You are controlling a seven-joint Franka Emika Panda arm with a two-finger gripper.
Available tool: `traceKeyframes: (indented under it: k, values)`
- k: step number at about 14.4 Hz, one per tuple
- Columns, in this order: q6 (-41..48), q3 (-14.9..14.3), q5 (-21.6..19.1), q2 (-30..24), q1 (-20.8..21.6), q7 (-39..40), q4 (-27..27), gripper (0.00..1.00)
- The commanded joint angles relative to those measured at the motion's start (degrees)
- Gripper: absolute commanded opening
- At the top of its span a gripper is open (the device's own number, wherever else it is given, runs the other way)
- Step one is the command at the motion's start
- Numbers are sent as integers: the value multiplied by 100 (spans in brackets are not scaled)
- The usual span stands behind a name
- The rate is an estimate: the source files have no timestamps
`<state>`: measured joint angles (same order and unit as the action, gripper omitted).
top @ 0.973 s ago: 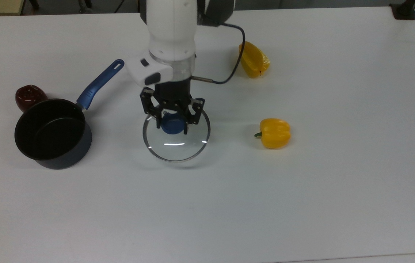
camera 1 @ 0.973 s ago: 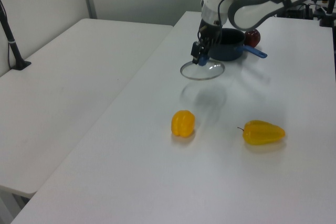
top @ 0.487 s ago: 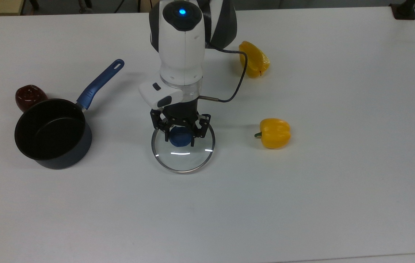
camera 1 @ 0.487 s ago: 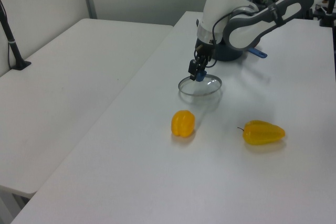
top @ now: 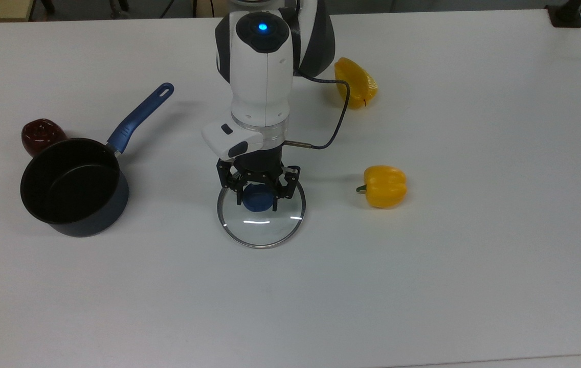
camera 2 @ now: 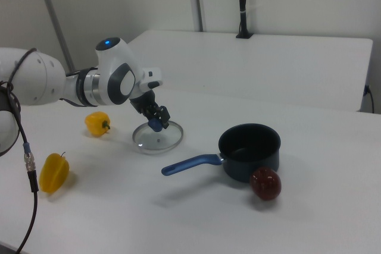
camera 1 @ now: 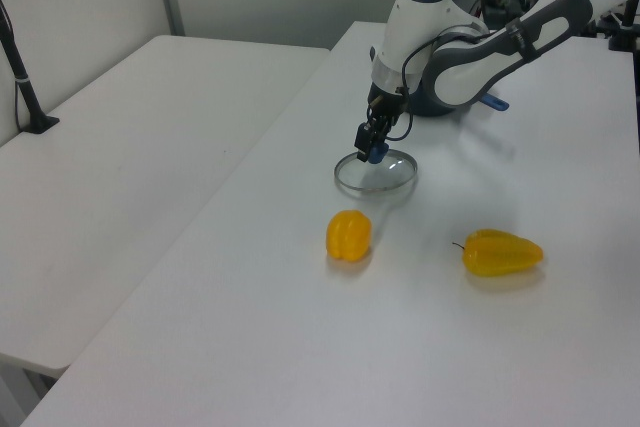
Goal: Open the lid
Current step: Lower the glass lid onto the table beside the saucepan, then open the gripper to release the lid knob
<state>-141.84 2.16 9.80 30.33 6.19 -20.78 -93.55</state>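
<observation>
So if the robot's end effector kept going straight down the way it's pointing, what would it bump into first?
Probably the white table. The end effector points down and is already shut on the lid by its blue knob, so the glass would likely press on the tabletop first.

You have a white table (top: 474, 255) under everything. The lid (top: 261, 225) is clear glass with a thin silver rim and a blue knob (top: 256, 199). The gripper (top: 259, 197) is black, on a white and grey arm (top: 261, 76) with a blue light. The saucepan (top: 73, 186) at the top view's left is dark blue, black inside, with a brighter blue handle. Beside it sits a dark red apple (top: 40, 134). Both peppers (top: 383, 185) (top: 356, 83) at the top view's right are yellow.
</observation>
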Motion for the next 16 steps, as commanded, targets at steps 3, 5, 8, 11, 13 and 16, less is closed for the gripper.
traceKeyframes:
  k: [3,5,8,11,13,16]
  values:
    - [-72,-75,101,34,146,-93,-41,64]
    - [-64,-75,101,69,155,-101,-32,70]
    - [-46,-75,101,69,155,-101,-32,95]
    - [155,-75,101,-10,155,-128,12,100]
    - [427,-75,101,-246,129,-119,21,100]
    - [1138,-93,101,-729,93,-75,12,100]
